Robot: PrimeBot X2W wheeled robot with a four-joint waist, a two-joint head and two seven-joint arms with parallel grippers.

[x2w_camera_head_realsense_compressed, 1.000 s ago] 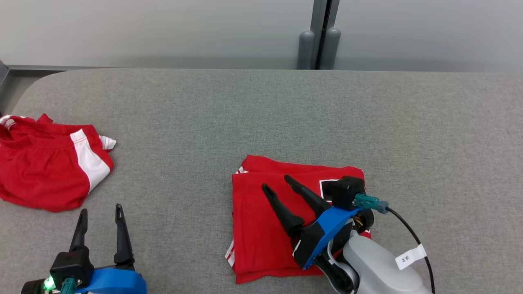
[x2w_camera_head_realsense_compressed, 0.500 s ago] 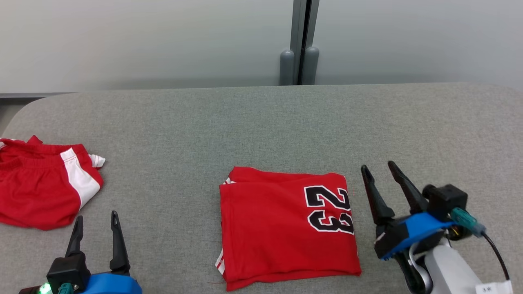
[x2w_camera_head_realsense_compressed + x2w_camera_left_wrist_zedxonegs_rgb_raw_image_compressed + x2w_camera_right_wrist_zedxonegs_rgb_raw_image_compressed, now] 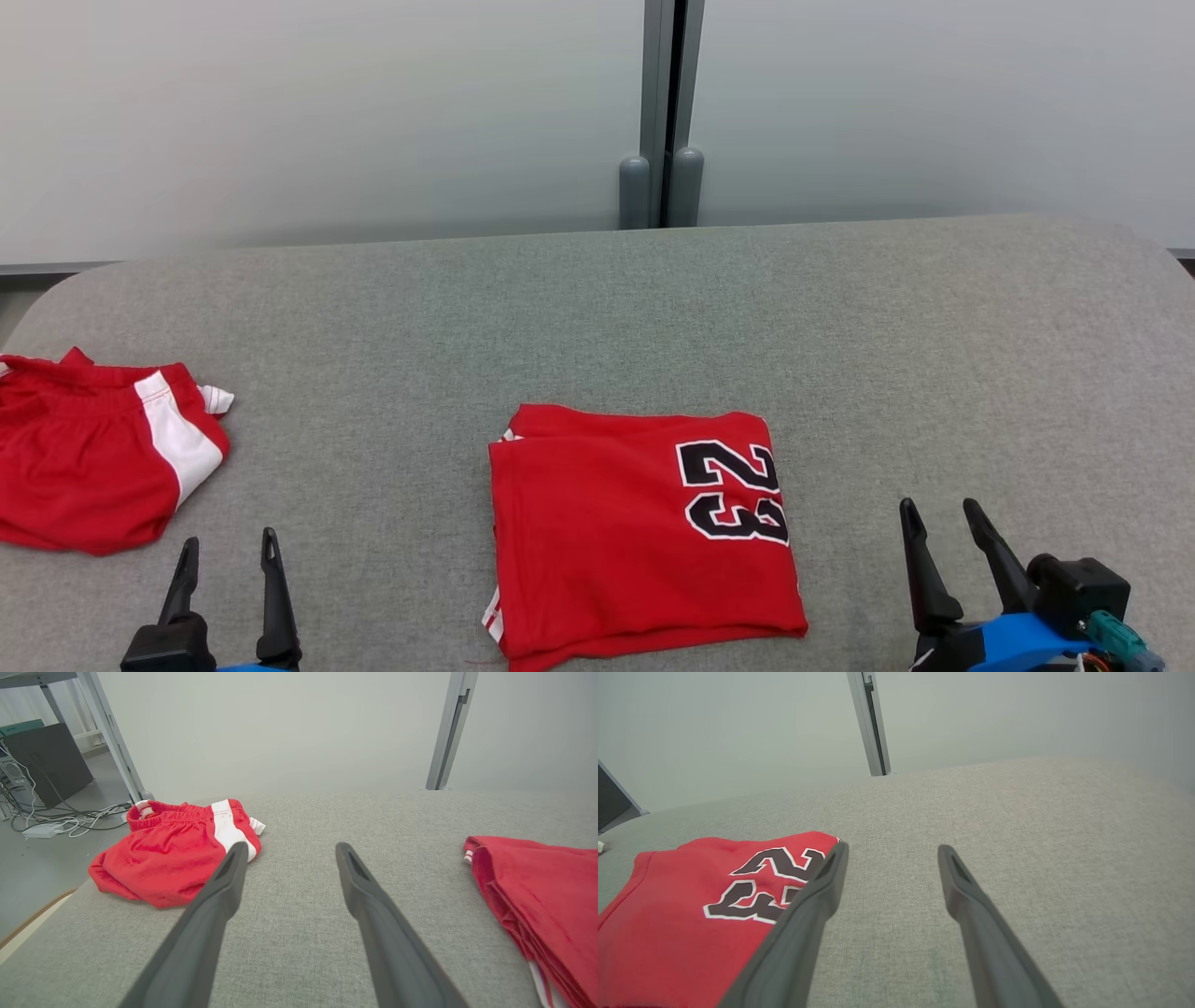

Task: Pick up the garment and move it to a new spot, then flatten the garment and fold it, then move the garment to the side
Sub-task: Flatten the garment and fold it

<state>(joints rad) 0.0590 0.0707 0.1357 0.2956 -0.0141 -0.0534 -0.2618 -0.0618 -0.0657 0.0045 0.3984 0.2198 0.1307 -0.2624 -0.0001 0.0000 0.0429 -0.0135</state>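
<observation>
"Head view first," says the operator. "Where does the folded red jersey lie?"

"Flat on the grey padded table, near its front edge and about midway across. The black 23 is on its right half. It looks folded already, so I judge only the move to the side is left."

"And the pincers?"

"Both are spread wide and hold nothing. The left gripper hangs at the lower left and the right gripper at the lower right, with the jersey between them."

"Which is nearer?"

"The right one. Its fingers stand near the jersey's right edge without touching it, and in the right wrist view the 23 sits just left of them. The left gripper is well apart from the jersey, with the red shorts lying farther left."

"Long axis?"

"The fold is close to square, so I cannot name one. The left wrist view shows the stacked layer edges facing left."

"So?"

"I'd guess the right arm reaches leftward and must pinch every layer at the near edge, or the fold may spill open."
</observation>
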